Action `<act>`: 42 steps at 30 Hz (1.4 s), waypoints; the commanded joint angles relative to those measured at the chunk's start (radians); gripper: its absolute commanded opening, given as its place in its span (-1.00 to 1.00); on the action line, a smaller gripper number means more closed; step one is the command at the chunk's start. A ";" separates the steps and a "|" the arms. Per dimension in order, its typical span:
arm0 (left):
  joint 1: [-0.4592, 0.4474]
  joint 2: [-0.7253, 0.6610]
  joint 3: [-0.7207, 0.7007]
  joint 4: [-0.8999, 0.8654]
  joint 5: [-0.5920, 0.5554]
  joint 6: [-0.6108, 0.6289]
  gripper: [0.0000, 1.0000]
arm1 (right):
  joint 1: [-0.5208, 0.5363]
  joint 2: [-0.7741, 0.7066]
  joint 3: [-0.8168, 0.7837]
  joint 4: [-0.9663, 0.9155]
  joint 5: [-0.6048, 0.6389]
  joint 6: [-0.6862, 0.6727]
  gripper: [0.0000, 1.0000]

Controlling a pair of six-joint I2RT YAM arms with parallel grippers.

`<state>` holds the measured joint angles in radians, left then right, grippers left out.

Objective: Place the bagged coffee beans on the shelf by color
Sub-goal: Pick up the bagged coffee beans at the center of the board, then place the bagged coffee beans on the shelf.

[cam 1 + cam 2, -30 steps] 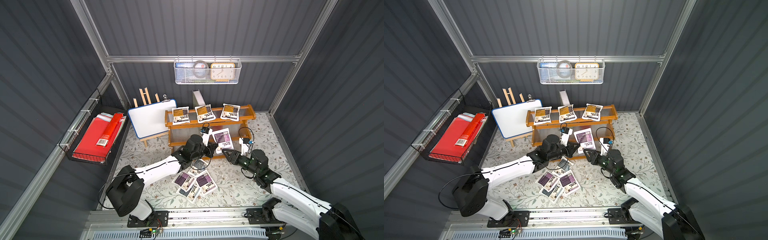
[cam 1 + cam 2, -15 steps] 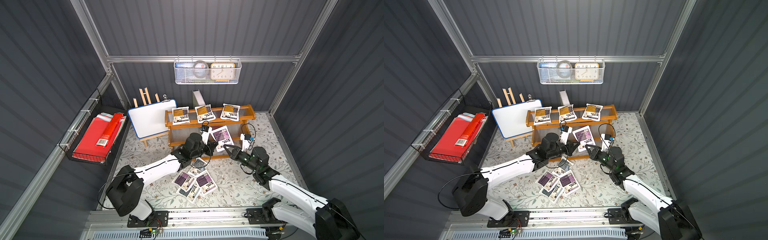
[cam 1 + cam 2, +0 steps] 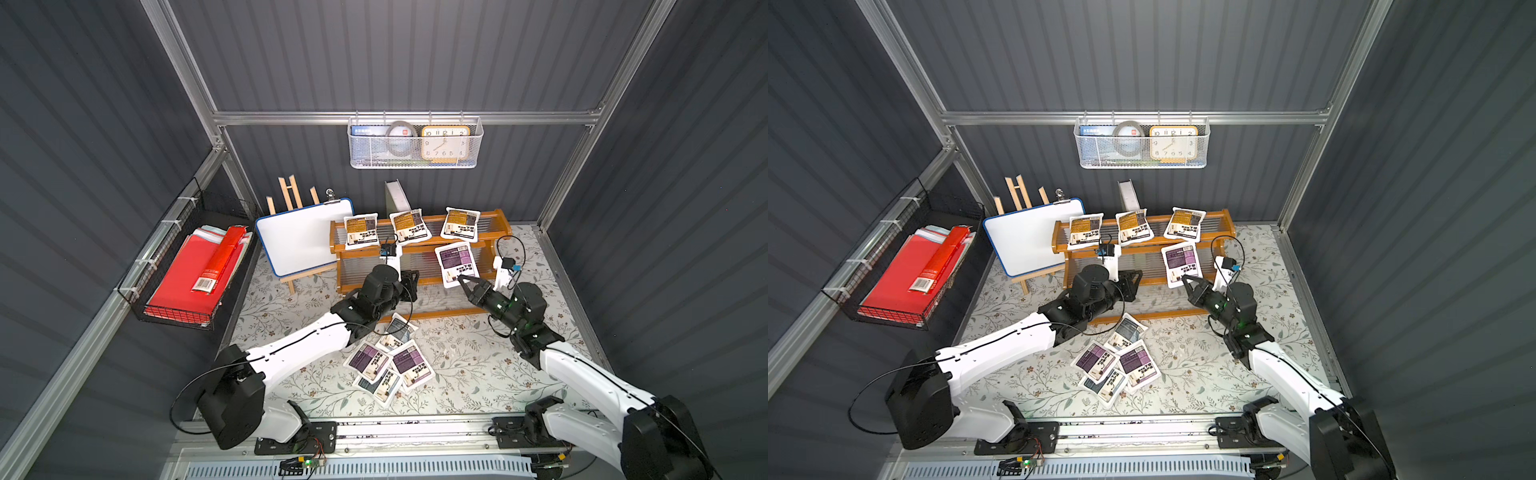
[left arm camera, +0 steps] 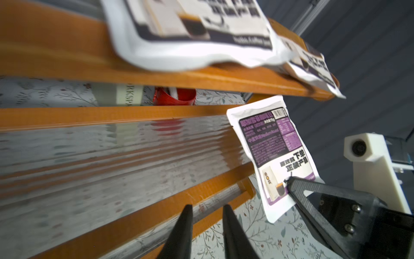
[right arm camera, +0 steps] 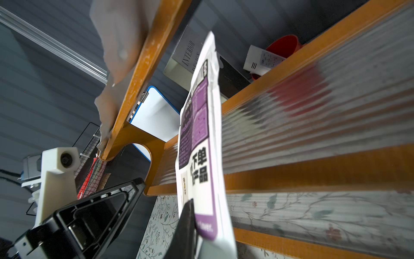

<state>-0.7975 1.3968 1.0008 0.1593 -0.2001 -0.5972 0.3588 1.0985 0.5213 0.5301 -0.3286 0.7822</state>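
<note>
The shelf [image 3: 500,222] stood at the 12 o'clock edge of the floral mat [image 3: 478,365], three yellow-orange pouches [image 3: 409,226] in a row on its top tier. Toward 6 o'clock from it, a loose heap [image 3: 390,365] of purple and grey-blue pouches lay on the mat. The left gripper [image 4: 207,208] faced the middle tier, its fingers a narrow gap apart around nothing. At its 3 o'clock the right gripper [image 3: 463,284] pinched the lower corner of one purple pouch [image 3: 456,262], held up before that tier's 3 o'clock end.
</note>
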 commanded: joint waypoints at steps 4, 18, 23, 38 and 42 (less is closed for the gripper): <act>0.004 -0.055 -0.018 -0.112 -0.210 -0.057 -0.44 | -0.036 0.090 0.118 -0.046 -0.042 -0.041 -1.00; 0.004 -0.073 -0.022 -0.143 -0.242 -0.081 -0.38 | -0.050 0.213 0.198 -0.210 0.039 -0.039 -0.83; 0.003 -0.067 -0.017 -0.163 -0.217 -0.072 -0.27 | -0.052 0.205 0.207 -0.253 0.113 -0.023 -0.14; 0.004 -0.137 -0.099 -0.331 -0.184 -0.044 -0.11 | -0.056 -0.077 0.101 -0.521 0.122 -0.099 0.25; 0.004 -0.128 -0.115 -0.372 -0.083 -0.024 -0.12 | -0.047 -0.163 0.060 -0.628 -0.008 -0.159 0.16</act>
<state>-0.7975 1.2808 0.9047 -0.1455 -0.3634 -0.6552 0.3061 0.9668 0.6079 0.0143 -0.2390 0.6853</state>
